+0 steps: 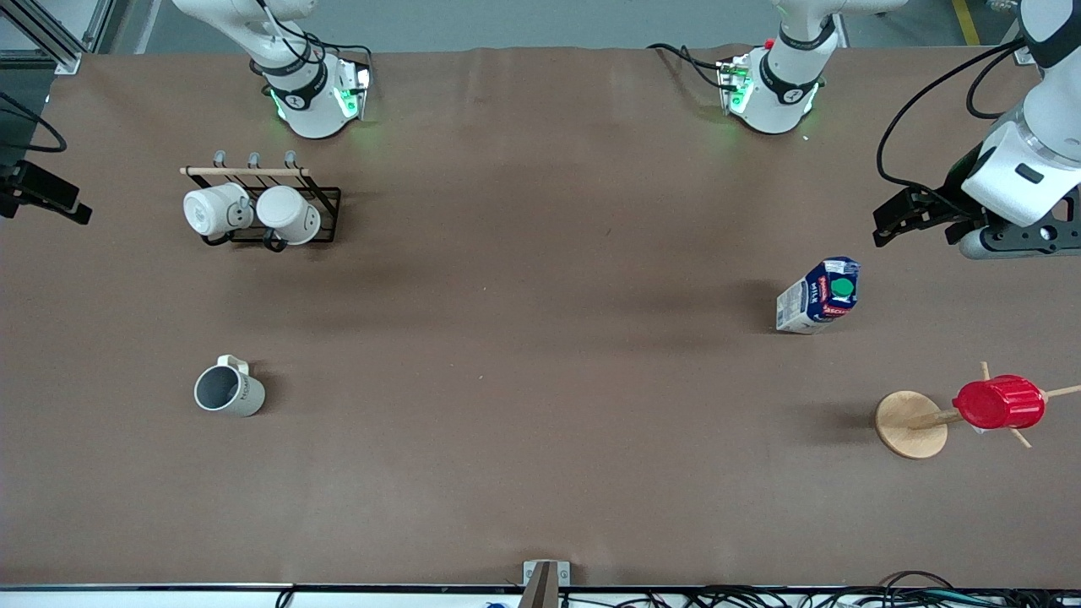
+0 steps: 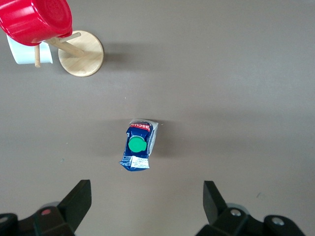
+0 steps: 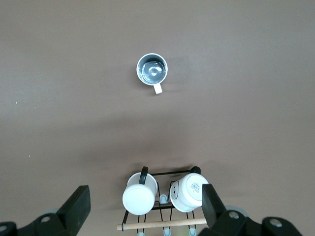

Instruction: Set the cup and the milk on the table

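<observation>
Brown matte table (image 1: 524, 405) fills nearly all of the front view, with both arm bases along the top edge. The cup (image 1: 229, 390) stands upright on it in the lower left of that frame, at the right arm's end of the table, grey inside showing and its small handle turned toward the bases. In the right wrist view the cup (image 3: 151, 69) sits in the upper middle, alone on bare brown.

The milk (image 1: 819, 295) stands on the table right of centre in the front view, at the left arm's end, green cap up; in the left wrist view it (image 2: 138, 145) is at the centre of the frame.

A black wire rack (image 1: 325, 207) in the upper left of the front view holds two white mugs (image 1: 252, 213). In the lower right, a red cup (image 1: 1000, 403) hangs on a wooden stand (image 1: 910, 424), nearer the camera than the milk.

The left gripper (image 1: 902, 221) is at the right edge of the front view, up in the air over the table, fingers spread apart and holding nothing; its fingertips (image 2: 81, 196) show at the bottom of its wrist view. The right gripper (image 3: 146, 205) is partly seen at the left edge of the front view and in its wrist view, fingers apart and empty, high over the rack.
</observation>
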`<state>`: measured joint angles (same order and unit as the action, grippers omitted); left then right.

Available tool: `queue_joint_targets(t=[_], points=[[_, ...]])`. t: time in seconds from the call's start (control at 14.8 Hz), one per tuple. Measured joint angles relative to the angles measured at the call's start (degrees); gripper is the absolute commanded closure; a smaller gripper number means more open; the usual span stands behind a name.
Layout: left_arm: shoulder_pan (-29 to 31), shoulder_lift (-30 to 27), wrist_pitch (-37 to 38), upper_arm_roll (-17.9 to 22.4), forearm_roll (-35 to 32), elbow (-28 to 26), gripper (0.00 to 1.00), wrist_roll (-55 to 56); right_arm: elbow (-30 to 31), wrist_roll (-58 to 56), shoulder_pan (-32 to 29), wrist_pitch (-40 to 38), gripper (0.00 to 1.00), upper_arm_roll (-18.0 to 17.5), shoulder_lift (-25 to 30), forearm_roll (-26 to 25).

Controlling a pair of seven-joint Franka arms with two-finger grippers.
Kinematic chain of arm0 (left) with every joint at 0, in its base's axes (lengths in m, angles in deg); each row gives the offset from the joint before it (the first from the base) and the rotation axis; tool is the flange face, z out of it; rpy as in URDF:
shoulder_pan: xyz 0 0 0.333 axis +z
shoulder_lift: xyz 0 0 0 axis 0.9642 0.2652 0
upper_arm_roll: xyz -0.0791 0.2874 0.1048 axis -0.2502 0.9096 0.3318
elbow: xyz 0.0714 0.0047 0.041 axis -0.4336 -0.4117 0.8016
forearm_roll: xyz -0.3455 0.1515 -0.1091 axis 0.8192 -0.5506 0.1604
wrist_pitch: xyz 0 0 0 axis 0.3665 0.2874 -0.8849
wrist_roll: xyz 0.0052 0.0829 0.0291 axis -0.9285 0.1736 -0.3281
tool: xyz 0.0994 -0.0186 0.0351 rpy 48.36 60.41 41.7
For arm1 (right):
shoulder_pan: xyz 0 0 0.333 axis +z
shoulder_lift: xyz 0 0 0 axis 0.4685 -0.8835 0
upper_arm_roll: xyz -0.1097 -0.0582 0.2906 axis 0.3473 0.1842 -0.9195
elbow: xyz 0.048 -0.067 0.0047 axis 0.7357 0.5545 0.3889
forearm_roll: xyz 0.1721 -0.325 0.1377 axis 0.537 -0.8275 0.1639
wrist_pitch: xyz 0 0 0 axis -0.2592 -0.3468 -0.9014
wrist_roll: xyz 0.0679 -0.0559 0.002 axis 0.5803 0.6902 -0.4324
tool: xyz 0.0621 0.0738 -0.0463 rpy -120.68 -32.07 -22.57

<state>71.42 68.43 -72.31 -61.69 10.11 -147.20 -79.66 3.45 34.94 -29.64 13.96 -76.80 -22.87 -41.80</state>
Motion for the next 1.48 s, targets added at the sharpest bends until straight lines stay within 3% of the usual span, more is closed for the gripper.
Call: queue_joint_targets(t=[0.94,1.21,1.48], points=[[0.52,2.74,-1.55,0.03,0.0,0.0,0.02,0.0,0.0,-1.73,-0.15,2.79,0.0,0.11,-1.0,-0.02],[1.7,6.54,-4.84,0.07,-0.06,-0.16,0.03,-0.15,0.09,-5.79,-0.33,9.28,0.0,0.36,-5.69,-0.02],[2.54,10.86,-9.27,0.09,-0.06,-2.17,0.03,-1.16,0.72,-10.05,-0.19,15.67,0.0,0.28,-14.74,-0.02]])
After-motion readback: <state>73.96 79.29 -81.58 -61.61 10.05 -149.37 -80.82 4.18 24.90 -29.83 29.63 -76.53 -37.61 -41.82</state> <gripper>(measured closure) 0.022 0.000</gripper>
